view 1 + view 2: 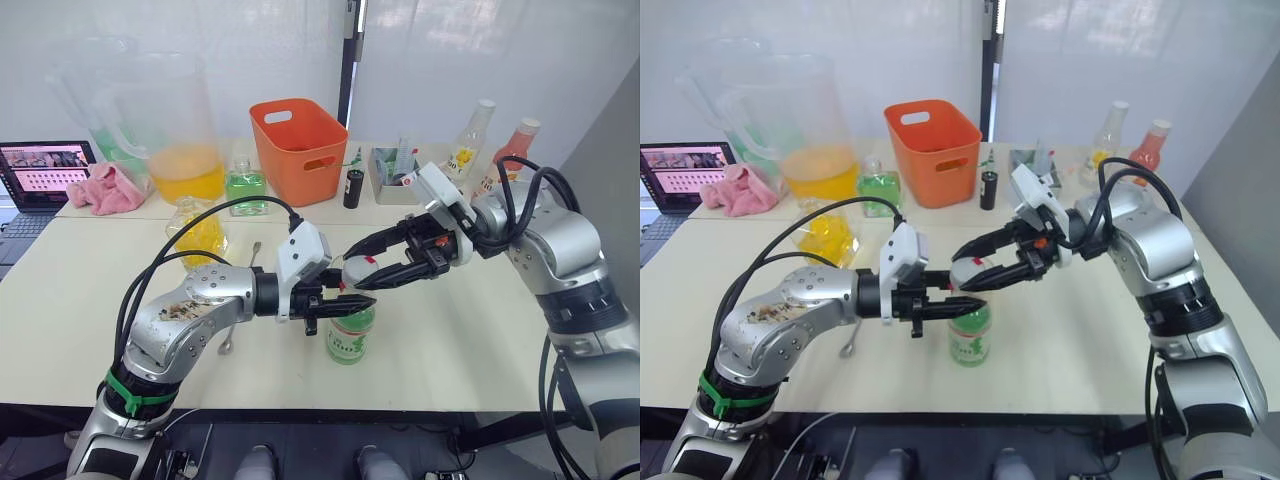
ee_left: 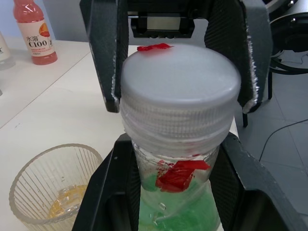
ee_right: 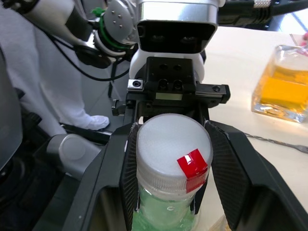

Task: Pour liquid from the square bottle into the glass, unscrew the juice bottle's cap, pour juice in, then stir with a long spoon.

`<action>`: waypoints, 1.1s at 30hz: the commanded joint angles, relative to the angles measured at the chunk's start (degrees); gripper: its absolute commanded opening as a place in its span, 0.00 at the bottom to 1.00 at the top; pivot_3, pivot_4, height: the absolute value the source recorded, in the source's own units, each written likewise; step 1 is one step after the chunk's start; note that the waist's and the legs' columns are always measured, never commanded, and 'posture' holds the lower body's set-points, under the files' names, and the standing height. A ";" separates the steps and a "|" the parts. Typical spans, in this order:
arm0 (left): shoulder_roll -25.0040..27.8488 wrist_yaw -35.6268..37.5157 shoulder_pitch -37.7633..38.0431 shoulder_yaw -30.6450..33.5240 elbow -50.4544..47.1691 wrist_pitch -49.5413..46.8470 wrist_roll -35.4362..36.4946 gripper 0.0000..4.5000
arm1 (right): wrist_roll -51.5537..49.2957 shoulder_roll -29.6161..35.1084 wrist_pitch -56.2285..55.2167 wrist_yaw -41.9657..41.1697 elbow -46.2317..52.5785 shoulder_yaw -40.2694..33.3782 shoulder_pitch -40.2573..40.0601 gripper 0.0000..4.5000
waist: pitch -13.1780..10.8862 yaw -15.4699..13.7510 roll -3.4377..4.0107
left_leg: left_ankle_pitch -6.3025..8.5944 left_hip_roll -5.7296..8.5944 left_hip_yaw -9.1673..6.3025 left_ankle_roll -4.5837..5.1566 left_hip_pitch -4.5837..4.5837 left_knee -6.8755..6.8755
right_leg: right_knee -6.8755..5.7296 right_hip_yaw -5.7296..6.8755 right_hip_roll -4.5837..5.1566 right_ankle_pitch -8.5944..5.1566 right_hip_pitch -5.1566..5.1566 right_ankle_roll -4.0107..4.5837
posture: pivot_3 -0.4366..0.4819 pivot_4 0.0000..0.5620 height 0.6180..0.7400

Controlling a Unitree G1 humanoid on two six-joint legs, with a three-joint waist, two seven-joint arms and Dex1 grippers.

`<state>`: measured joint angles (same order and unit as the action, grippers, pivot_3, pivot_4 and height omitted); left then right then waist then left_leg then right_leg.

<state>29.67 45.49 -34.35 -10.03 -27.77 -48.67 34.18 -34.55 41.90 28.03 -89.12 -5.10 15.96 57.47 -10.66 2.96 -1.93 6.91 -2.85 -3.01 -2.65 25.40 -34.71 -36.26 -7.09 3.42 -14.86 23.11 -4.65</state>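
We are gripping the juice bottle [image 1: 350,335] at the table's [image 1: 470,340] front centre with our left gripper [image 1: 345,300], fingers clamped on its neck. Our right gripper [image 1: 365,272] is gripping the white cap [image 3: 173,147], fingers clamped on it. The square bottle [image 1: 200,232] and spoon [image 1: 240,300] are at ten o'clock from the juice bottle.

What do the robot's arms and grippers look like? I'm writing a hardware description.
Both arms are silver-grey metal shells with black joints and looped black cables. The left arm wears a green band near its base. Each wrist carries a white block. The left gripper and right gripper have two black fingers each.
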 commanded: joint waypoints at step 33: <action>-1.00 -0.46 -0.08 -2.23 2.39 -1.19 1.96 0.32 | -24.93 4.15 31.11 58.10 43.93 -28.11 -25.43 0.99 | 0.00 -0.46 0.00 | 0.01 0.03 -0.02 0.02 0.10 -0.01 | 0.05 -0.04 0.02 -0.10 0.03 0.13 | 0.48 0.27 1.00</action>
<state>28.73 44.34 -35.01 -10.38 -26.30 -48.85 36.09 -57.74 45.79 58.31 -33.46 37.14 -10.17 31.84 -10.66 2.50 -1.93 6.93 -2.82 -3.02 -2.62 25.50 -34.71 -36.21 -7.13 3.43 -14.97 23.13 -4.52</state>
